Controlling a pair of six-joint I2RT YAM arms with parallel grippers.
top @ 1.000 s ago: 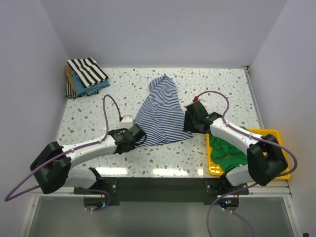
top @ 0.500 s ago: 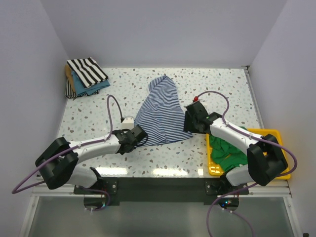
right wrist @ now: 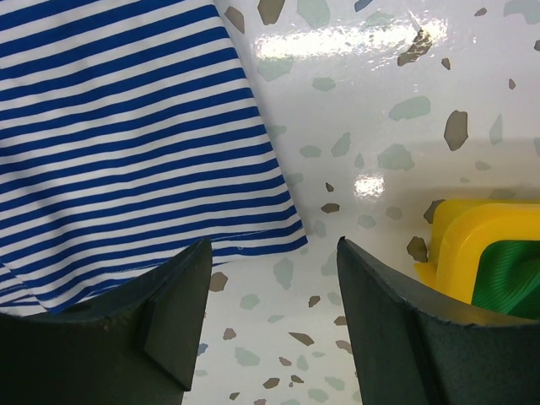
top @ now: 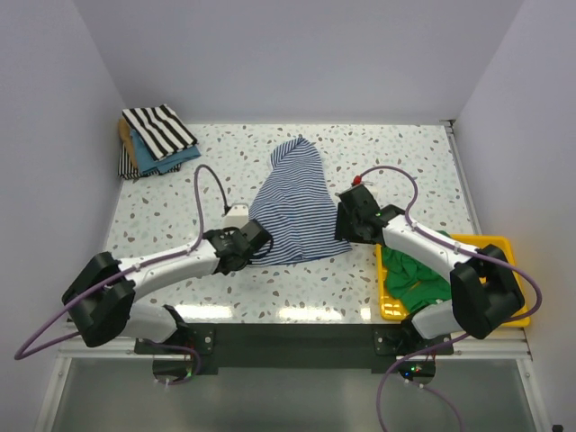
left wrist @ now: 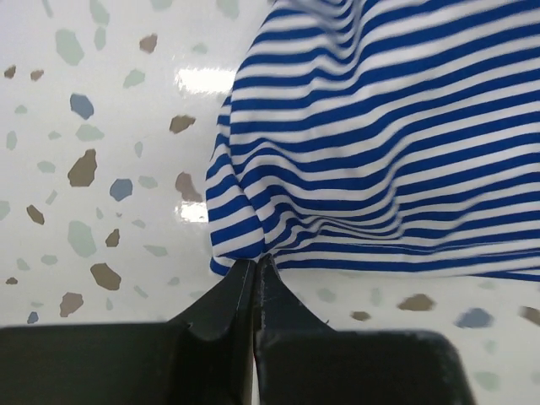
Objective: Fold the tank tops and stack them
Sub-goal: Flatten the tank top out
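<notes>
The blue-and-white striped tank top lies spread on the speckled table, narrow end toward the far wall and wide hem toward the arms. The left end effector is at the hem's near-left corner with its jaws pressed together. The cloth puckers into the tips, so it seems to have a pinch of the corner, though the fabric between the tips is barely visible. The right end effector stands wide apart just above the near-right corner, gripping nothing. Beside it, a green tank top is heaped in the yellow tray. A pile of folded tops sits in the far-left corner, black-and-white stripes uppermost.
</notes>
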